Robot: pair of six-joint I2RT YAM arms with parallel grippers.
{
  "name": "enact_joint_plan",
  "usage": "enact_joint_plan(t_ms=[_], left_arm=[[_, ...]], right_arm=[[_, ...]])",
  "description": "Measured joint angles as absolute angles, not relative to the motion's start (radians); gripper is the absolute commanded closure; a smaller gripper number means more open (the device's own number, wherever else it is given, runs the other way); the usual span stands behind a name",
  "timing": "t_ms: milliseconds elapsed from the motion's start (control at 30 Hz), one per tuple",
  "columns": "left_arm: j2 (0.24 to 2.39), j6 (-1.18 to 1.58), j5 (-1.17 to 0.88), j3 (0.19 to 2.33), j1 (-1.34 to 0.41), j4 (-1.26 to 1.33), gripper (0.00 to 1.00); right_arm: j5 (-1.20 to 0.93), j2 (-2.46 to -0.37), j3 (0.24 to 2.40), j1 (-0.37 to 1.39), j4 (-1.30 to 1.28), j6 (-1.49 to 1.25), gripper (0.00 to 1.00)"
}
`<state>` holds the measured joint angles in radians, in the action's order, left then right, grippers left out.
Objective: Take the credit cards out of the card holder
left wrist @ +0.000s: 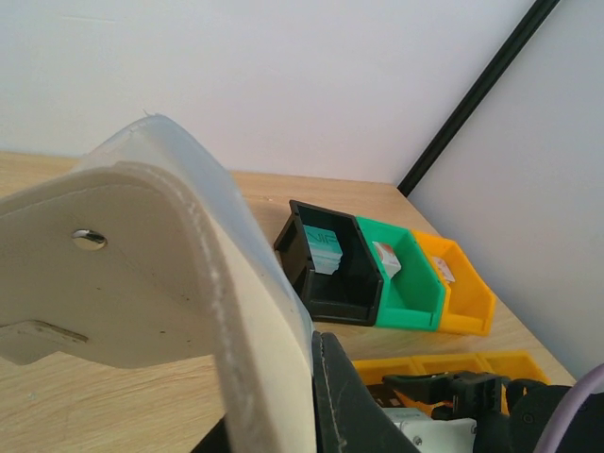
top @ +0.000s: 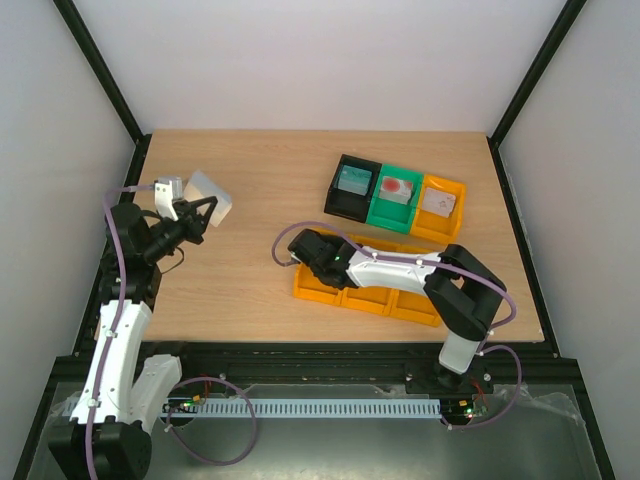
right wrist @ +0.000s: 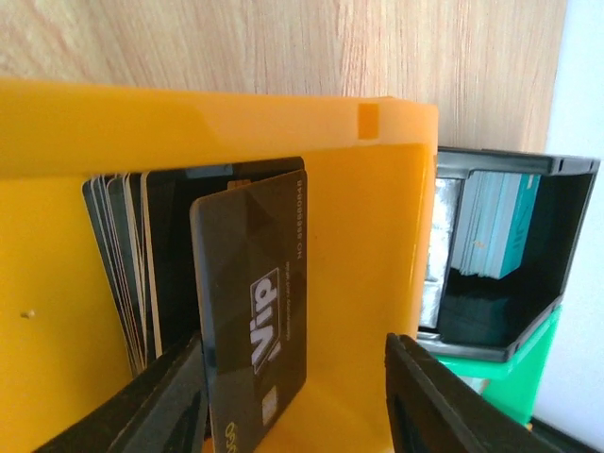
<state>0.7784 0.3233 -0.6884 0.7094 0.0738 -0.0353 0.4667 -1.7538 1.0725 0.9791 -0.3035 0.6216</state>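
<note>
Top view: the left tool (top: pixel 197 213) is clamped on the pale card holder (top: pixel 212 196), held over the table (top: pixel 270 180) at 10 o'clock. The right tool (top: pixel 286 250) reaches into the orange tray (top: pixel 318 288) at 5 o'clock.

Left wrist: the card holder fills the left part of the view, with its snap stud showing.

Right wrist: the right tool's fingers stand parted either side of a black card (right wrist: pixel 255 302). It leans on a card stack (right wrist: pixel 123 255) at 9 o'clock.
</note>
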Motion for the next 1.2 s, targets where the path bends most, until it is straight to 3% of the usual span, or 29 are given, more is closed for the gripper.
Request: enact_joint_plan(t_ms=[167, 267, 533, 800, 967, 1200], left_arm=[[0.780, 0.323, -0.689, 0.709, 0.076, -0.035, 0.98], [0.780, 0.322, -0.694, 0.709, 0.078, -0.035, 0.98], [0.780, 0.195, -0.765, 0.720, 0.077, -0.064, 0.98], [0.797, -0.173, -1.002, 0.862, -0.010, -0.307, 0.98], [0.824, -0.457, -1.054, 1.003, -0.108, -0.538, 0.98], [0.833, -0.667, -1.047, 1.130, -0.136, -0.662, 0.98]], right_arm=[[0.467, -1.733, 1.077, 0.979, -0.322, 0.622, 0.25], [0.468, -1.718, 1.098, 0.979, -0.342, 0.614, 0.00], [0.373, -1.554, 1.181, 0.957, -0.372, 0.555, 0.01], [-0.243, -1.304, 1.321, 0.698, -0.300, 0.322, 0.01], [-0.607, -1.317, 1.374, 0.696, -0.242, 0.172, 0.01], [-0.806, -1.328, 1.374, 0.699, -0.223, 0.093, 0.01]])
